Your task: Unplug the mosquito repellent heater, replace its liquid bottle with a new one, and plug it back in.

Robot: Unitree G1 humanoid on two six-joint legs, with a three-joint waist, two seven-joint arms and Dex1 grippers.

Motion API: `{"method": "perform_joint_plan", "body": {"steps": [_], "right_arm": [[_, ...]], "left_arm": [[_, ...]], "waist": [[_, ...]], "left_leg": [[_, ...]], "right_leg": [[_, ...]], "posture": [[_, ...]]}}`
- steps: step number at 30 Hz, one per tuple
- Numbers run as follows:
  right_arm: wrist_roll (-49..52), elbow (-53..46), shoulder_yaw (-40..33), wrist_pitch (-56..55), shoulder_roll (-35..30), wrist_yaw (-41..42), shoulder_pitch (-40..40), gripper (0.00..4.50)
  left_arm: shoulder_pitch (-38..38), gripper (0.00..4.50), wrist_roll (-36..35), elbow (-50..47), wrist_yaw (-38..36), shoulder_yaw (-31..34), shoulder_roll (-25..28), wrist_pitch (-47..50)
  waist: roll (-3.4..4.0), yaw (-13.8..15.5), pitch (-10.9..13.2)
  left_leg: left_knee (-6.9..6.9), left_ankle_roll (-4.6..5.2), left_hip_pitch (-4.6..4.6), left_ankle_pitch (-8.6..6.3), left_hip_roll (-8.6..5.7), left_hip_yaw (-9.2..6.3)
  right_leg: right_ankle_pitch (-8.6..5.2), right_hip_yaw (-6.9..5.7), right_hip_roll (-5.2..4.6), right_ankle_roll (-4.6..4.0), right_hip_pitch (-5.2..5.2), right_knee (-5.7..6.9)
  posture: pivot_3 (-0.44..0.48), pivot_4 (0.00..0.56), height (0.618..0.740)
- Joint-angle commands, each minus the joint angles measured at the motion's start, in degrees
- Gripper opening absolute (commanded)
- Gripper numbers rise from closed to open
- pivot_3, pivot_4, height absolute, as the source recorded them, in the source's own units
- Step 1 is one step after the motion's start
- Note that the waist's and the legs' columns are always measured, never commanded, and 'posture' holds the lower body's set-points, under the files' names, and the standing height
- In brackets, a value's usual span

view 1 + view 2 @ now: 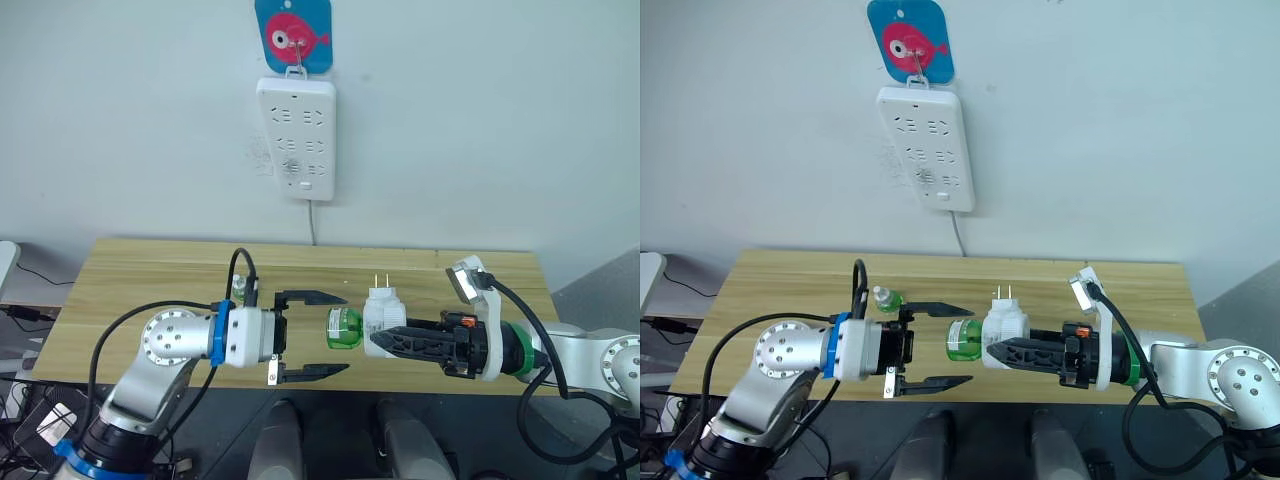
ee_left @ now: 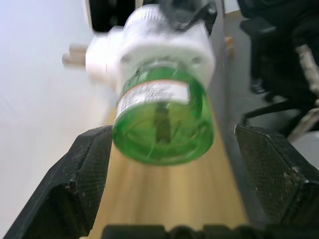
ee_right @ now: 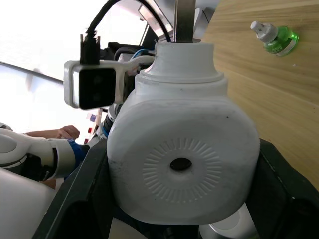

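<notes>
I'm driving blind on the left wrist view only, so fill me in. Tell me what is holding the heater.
Observer: The right gripper is shut on the mosquito repellent heater, held above the table, prongs pointing toward the wall.
Operator: Report where the left gripper stands.
Observer: The left gripper is open, its fingers to either side of the green bottle screwed into the heater, not yet touching it.
Operator: Find me the spare bottle.
Observer: A second green bottle lies on the table behind the left gripper.
</notes>
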Motion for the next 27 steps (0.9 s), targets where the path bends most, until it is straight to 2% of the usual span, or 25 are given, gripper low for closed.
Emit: {"method": "perform_joint_plan", "body": {"steps": [1, 2, 4, 9, 10, 13, 14, 16, 17, 18, 21, 27], "right_arm": [[1.54, -1.57, -0.63, -0.23, 0.01, 0.83, -0.73, 3.01], [1.52, -1.48, -0.54, -0.19, 0.07, 0.86, -0.91, 3.01], [1.54, -1.34, -0.41, -0.13, 0.14, 0.86, -1.22, 3.01], [1.56, -1.26, -0.34, -0.06, 0.11, 0.89, -1.43, 3.01], [1.57, -1.26, -0.35, -0.05, 0.08, 0.89, -1.44, 3.01], [1.5, -1.33, -0.34, -0.04, 0.03, 0.81, -1.36, 3.01], [1.42, -1.37, -0.33, 0.0, 0.02, 0.82, -1.3, 3.01], [0.98, -1.41, -0.18, 0.27, 0.0, 1.06, -1.31, 3.01], [0.79, -1.43, -0.06, 0.4, -0.01, 1.19, -1.35, 3.01], [0.68, -1.46, 0.04, 0.45, -0.02, 1.27, -1.37, 3.01], [0.4, -1.56, 0.45, 0.42, -0.15, 1.58, -1.51, 3.01], [0.27, -1.63, 0.56, 0.12, -0.23, 1.74, -1.45, 3.01]], "left_arm": [[-0.62, 4.21, 1.52, 0.42, 1.35, 0.66, -1.45, -4.8], [-1.12, 4.21, 1.54, 0.8, 1.41, 0.4, -1.68, -4.81], [-2.12, 3.82, 1.26, 1.48, 1.48, 0.01, -2.03, -4.62], [-3.62, 2.38, -0.55, 0.89, 0.54, -0.41, -1.44, -2.89], [-3.73, 2.25, -0.81, 0.65, 0.4, -0.43, -1.35, -2.55], [-4.5, 2.25, -4.06, -3.29, -1.39, -1.61, 1.7, 6.24], [-4.81, 2.25, -7.87, -5.91, 0.23, -1.89, 4.43, 16.53], [-7.77, 2.25, -30.11, -8.65, 5.64, -1.0, 13.56, 46.2], [-9.61, 2.25, -37.43, -8.46, 5.74, -0.51, 16.99, 55.61], [-11.11, 2.25, -41.44, -7.99, 5.46, 0.02, 18.64, 60.02], [-15.27, 2.25, -47.48, -5.93, 8.23, 1.55, 18.88, 67.16], [-14.9, 2.25, -40.78, -5.93, 10.9, 2.45, 15.31, 65.14]], "waist": [[0.0, -0.03, 0.0], [0.0, -0.06, 0.0], [0.0, -0.07, 0.0], [0.0, -0.18, 0.0], [0.0, -0.19, 0.0], [0.0, -0.22, 0.0], [0.0, -0.24, 0.0], [-0.02, -0.25, 0.01], [-0.02, -0.29, 0.02], [0.0, -0.33, 0.02], [0.01, -0.39, 0.04], [0.0, -0.25, 0.04]], "left_leg": [[0.01, 0.0, 0.0, 0.0, 0.0, 0.0], [0.02, 0.0, 0.0, 0.0, 0.0, 0.0], [0.03, 0.02, 0.0, 0.01, 0.0, 0.0], [0.02, 0.02, 0.0, 0.01, 0.0, 0.0], [0.01, 0.02, 0.0, 0.01, 0.0, -0.01], [0.0, 0.03, 0.0, 0.01, 0.01, -0.02], [0.01, 0.03, 0.0, 0.01, 0.01, -0.03], [0.02, 0.03, 0.0, 0.02, 0.02, -0.08], [0.02, 0.04, 0.0, 0.02, 0.03, -0.15], [0.02, 0.06, 0.01, 0.04, 0.03, -0.19], [0.02, 0.08, 0.02, 0.05, -0.03, -0.12], [-0.02, 0.08, 0.02, 0.05, -0.01, -0.13]], "right_leg": [[0.0, 0.01, 0.0, 0.01, 0.0, 0.0], [0.01, 0.01, 0.0, 0.01, 0.0, 0.0], [0.01, 0.01, 0.01, 0.03, 0.01, 0.02], [0.01, 0.0, 0.01, 0.03, 0.01, 0.02], [0.01, -0.01, 0.01, 0.03, 0.01, 0.02], [0.01, -0.03, 0.02, 0.02, 0.01, 0.04], [0.01, -0.03, 0.02, 0.02, 0.0, 0.04], [0.01, -0.06, 0.03, 0.03, 0.0, 0.11], [0.0, -0.11, 0.03, 0.03, 0.0, 0.1], [-0.04, -0.15, 0.03, 0.1, 0.0, 0.16], [-0.14, -0.1, 0.01, 0.29, 0.02, 0.13], [-0.01, -0.12, 0.02, 0.04, 0.01, 0.09]], "posture": [[0.02, 0.239, 0.735], [0.02, 0.239, 0.735], [0.02, 0.239, 0.735], [0.019, 0.239, 0.735], [0.019, 0.24, 0.735], [0.021, 0.24, 0.735], [0.021, 0.24, 0.735], [0.03, 0.241, 0.735], [0.031, 0.243, 0.735], [0.03, 0.243, 0.735], [0.03, 0.244, 0.735], [0.025, 0.244, 0.735]]}}
